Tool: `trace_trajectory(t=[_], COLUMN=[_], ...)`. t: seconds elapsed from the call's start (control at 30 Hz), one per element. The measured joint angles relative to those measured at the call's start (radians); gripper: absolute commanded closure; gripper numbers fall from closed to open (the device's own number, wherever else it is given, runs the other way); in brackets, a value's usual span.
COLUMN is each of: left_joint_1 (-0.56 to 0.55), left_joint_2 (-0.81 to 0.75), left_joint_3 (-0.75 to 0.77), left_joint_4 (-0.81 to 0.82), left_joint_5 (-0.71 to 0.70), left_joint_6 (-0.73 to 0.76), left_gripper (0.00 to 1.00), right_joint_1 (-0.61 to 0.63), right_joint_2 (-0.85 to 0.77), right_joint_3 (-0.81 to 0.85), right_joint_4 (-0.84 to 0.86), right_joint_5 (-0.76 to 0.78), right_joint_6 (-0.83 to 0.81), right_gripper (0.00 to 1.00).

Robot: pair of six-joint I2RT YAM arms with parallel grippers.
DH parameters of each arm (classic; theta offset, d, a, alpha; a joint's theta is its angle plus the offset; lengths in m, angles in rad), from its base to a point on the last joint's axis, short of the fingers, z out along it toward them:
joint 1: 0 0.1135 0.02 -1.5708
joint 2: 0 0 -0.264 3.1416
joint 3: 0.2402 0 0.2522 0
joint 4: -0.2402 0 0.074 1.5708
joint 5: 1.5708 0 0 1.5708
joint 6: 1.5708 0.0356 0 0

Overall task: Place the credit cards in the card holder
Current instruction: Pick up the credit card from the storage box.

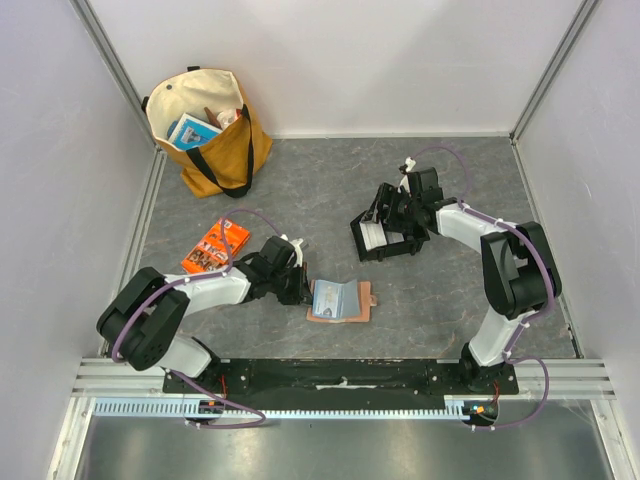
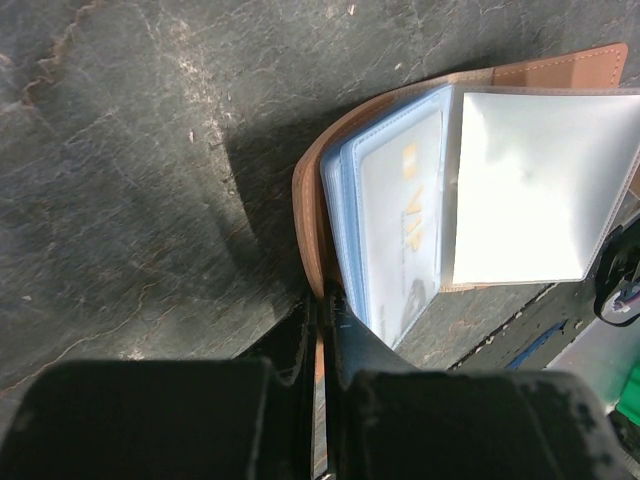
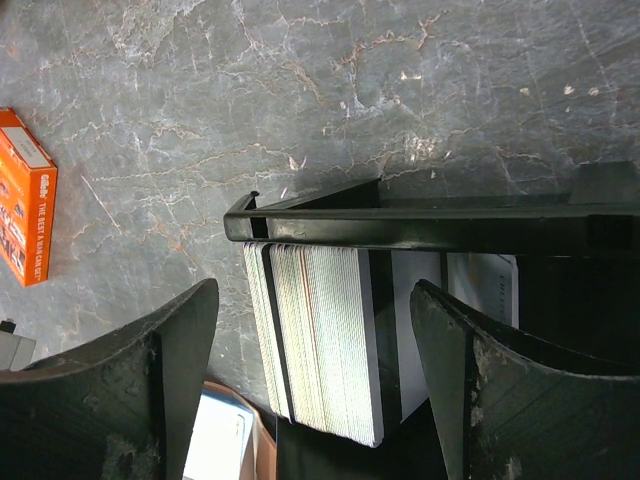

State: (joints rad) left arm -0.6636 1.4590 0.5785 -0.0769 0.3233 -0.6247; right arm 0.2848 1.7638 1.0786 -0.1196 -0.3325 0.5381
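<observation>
Watching from the side: the left gripper (image 2: 322, 300) is pinched together on the edge of the flat tan-brown folding leather card holder (image 2: 312, 215). My guess is that's to hold it open on the grey stone-look surface (image 1: 300, 190), blue sleeves up. It lies near the front, close to the black plastic tray (image 3: 400, 225). The right gripper (image 3: 315, 300) has its jaws spread wide around the thin pale credit cards (image 3: 320, 350), which stand on edge in that tray, ready for a pick I reckon.

Count: one holder, one tray, one orange printed packet (image 1: 215, 247), one mustard tote bag (image 1: 225, 150). The cards are too tightly stacked to count.
</observation>
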Motion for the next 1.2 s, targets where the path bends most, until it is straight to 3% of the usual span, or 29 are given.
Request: trace_trajectory(t=[0.93, 1.2], left_joint_1=[0.0, 0.0], left_joint_2=[0.005, 0.007], left_joint_3=[0.005, 0.006], left_joint_4=[-0.001, 0.0], left_joint_5=[0.002, 0.003], left_joint_6=[0.0, 0.0], left_gripper=[0.98, 0.98], right_joint_1=[-0.008, -0.014], right_joint_2=[0.002, 0.001], right_joint_3=[-0.001, -0.001], right_joint_4=[-0.005, -0.014], right_joint_5=[-0.05, -0.048], right_joint_6=[-0.004, -0.008], right_gripper=[0.46, 0.48])
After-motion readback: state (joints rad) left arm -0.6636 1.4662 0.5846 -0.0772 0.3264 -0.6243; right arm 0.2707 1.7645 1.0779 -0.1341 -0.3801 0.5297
